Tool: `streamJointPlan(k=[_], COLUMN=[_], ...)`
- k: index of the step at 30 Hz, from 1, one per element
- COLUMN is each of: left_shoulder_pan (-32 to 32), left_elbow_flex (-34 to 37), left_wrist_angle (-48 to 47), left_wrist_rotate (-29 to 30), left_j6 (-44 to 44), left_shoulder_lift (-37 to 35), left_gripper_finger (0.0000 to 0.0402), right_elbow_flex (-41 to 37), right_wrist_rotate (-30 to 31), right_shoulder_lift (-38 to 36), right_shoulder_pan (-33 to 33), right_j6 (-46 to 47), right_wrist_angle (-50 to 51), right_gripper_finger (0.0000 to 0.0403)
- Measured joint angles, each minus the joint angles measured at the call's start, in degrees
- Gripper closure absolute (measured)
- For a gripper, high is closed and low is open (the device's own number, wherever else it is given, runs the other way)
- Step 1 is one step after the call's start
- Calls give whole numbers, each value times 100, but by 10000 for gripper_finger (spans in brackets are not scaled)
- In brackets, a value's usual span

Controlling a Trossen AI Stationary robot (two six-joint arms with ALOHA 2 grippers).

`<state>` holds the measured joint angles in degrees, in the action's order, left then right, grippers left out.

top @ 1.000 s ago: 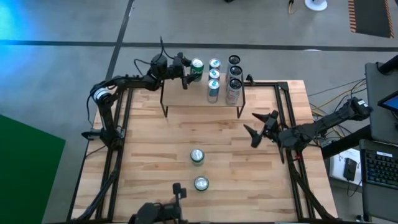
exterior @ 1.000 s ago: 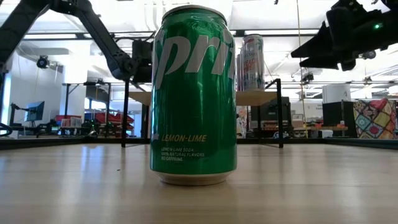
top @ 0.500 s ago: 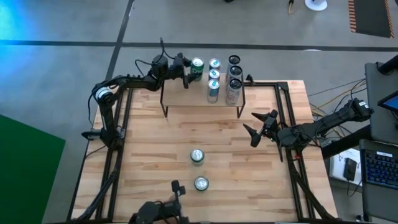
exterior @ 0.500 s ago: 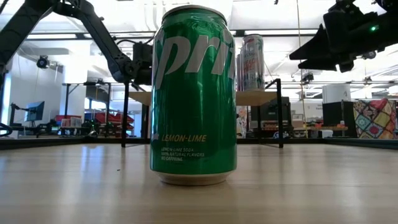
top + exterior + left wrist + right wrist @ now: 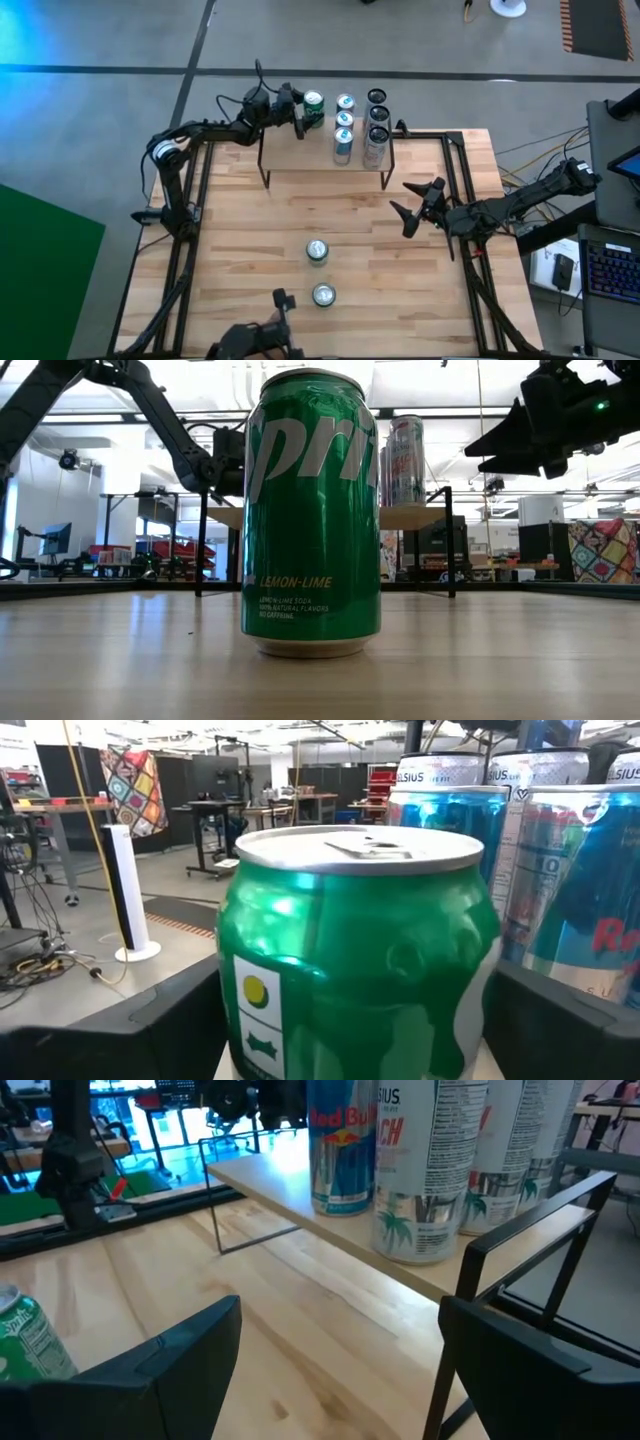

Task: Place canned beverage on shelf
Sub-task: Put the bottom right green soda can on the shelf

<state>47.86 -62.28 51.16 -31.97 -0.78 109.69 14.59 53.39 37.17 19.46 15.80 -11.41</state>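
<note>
A green can (image 5: pixel 314 107) stands upright on its base at the far left end of the shelf (image 5: pixel 300 155), a light wood plank on thin black legs at the table's far edge. My left gripper (image 5: pixel 299 110) reaches level to it from the left and is open. Its fingers (image 5: pixel 130 1030) stand on either side of the can (image 5: pixel 360 950); I see no hold. Two more green cans (image 5: pixel 317 251) (image 5: pixel 323 294) stand on the table's near middle. My right gripper (image 5: pixel 408 210) hangs open above the table's right side, with nothing between its fingers.
Several blue and silver cans (image 5: pixel 344 120) and dark cans (image 5: pixel 377 112) crowd the shelf's right half, close beside the green one. The nearest Sprite can (image 5: pixel 312 510) fills the low view. Black frame rails (image 5: pixel 455 190) run along the table's sides.
My left gripper has turned slightly at the shelf's far left end. The green can has shifted slightly left and back on the plank.
</note>
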Motion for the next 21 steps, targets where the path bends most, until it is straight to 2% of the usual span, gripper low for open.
streamJointPlan(k=[9,15,21], left_shoulder_pan=[25,31,2], left_elbow_flex=[0,4,7], left_wrist_angle=[-145,-660,-962], left_wrist_rotate=[-17,-48,-51], left_j6=[-17,-330,-472], left_shoulder_lift=[-325,-633,-599], left_gripper_finger=[43,42,42], right_elbow_flex=[0,-2,-2], right_wrist_rotate=[-138,-145,-143], right_shoulder_lift=[50,50,50], right_shoulder_pan=[0,0,0], right_j6=[31,282,375], right_wrist_angle=[72,337,427], right_gripper_finger=[76,76,76])
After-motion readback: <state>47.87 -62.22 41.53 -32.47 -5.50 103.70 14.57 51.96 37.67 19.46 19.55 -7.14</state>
